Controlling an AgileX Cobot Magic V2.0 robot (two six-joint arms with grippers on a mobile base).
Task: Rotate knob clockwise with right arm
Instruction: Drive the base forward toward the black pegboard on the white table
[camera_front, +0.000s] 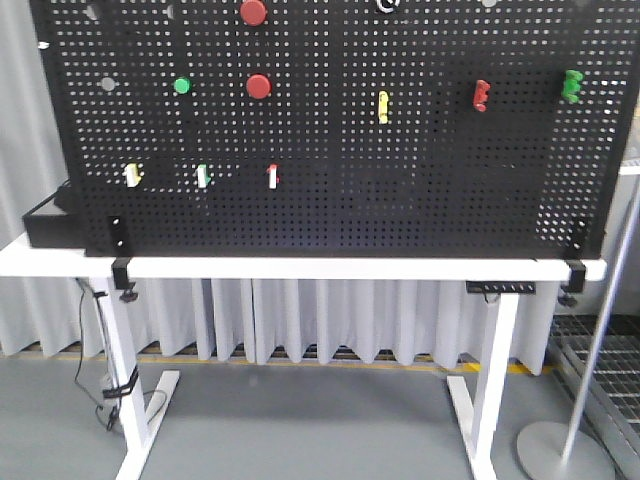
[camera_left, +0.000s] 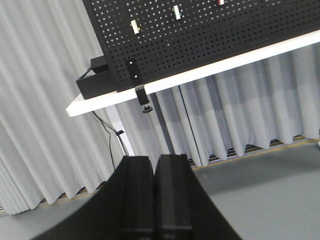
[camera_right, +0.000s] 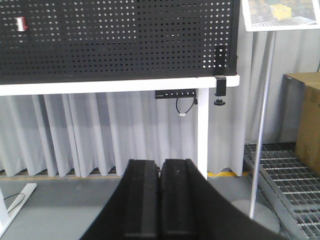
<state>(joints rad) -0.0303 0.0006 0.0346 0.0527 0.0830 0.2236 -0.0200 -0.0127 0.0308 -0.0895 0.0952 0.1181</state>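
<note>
While my right pincer (camera_right: 160, 172) is sitting pressed together with nothing in it, it's pointing low, at the curtains (camera_right: 100, 135) under the table (camera_right: 120, 86), well short of the board (camera_right: 125, 45).

Knob (camera_front: 387, 5) is showing only in the front view. It's at the board's top edge, right of centre, straight above the yellow piece (camera_front: 383, 106), and half cropped by the frame. It isn't appearing in my right wrist view.

That view is catching a red-and-white switch (camera_right: 20, 23) at its upper left. In the front view the knob is sitting up and right of that switch, so I'm judging it's lying above and ahead of the pincer, maybe slightly left.

Bar axis: can't tell, the face is cropped.

Left pincer (camera_left: 154, 167) is pressed together too, empty, and facing the board's left end, so the right arm is looking nearer.

Board is standing upright, clamped to the white table, so I'm expecting a nose-on approach to a vertical face, with fingers spreading first.

Sign stand (camera_right: 262, 125) and cardboard box (camera_right: 307, 115) are standing off to my right, over floor grating. I'm minding that stand.
</note>
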